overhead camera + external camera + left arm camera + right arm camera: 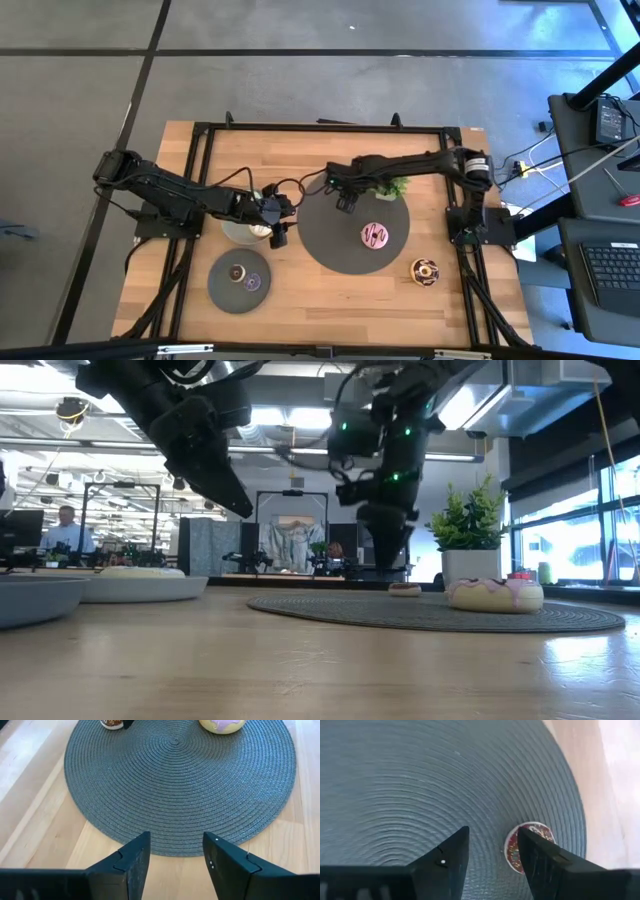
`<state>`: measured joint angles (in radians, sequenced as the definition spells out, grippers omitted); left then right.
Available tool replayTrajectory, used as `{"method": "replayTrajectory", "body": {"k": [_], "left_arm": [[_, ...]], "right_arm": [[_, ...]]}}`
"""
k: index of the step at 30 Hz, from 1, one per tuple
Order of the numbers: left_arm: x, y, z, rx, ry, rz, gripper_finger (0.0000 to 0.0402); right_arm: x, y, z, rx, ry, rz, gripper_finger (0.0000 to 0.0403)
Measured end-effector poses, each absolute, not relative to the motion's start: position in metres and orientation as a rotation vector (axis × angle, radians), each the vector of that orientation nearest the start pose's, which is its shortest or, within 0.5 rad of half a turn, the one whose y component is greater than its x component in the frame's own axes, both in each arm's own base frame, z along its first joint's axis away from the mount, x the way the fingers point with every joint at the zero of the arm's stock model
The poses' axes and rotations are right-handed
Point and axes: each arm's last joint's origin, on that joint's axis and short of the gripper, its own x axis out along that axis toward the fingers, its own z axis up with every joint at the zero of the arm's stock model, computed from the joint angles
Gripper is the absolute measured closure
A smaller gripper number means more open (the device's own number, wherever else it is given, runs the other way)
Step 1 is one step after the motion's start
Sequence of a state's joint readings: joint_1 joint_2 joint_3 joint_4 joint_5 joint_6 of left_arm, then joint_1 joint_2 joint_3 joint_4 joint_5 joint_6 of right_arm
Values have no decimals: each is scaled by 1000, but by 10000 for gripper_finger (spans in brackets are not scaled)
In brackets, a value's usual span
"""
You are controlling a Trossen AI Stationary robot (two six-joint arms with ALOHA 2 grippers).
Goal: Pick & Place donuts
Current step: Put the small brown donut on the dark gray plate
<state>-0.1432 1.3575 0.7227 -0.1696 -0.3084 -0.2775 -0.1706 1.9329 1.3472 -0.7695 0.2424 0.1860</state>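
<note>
left gripper (279,238): fingers spread, empty, hung beside the round mat (330,245)
right gripper (345,204): fingers spread, empty, hovered over a small donut (520,845) on the mat
pink donut (376,235): sat on the mat

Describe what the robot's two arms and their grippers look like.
Both arms are dark, jointed and slim, with black cables looping along them. The left gripper has two black wedge-shaped fingers with small notches on their inner edges. The right gripper has the same black wedge fingers, one with a small pale dot. In the low view, green lights glow on the right arm.
</note>
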Motion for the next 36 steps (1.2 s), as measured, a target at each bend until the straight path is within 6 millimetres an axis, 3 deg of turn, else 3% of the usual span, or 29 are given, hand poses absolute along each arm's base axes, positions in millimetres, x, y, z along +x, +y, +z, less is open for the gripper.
{"method": "replayTrajectory", "body": {"k": [7,15,30,36], "left_arm": [[262,-29,196,-81,755,263,222],[262,-29,196,-81,755,262,225],[262,-29,196,-80,755,262,226],[262,-29,196,-80,755,262,223]], "right_arm": [[365,-80,151,125,1381,-560,234],[364,-83,149,193,1358,-670,241],[363,-83,149,200,1368,-646,376],[363,-83,149,199,1372,-642,398]]}}
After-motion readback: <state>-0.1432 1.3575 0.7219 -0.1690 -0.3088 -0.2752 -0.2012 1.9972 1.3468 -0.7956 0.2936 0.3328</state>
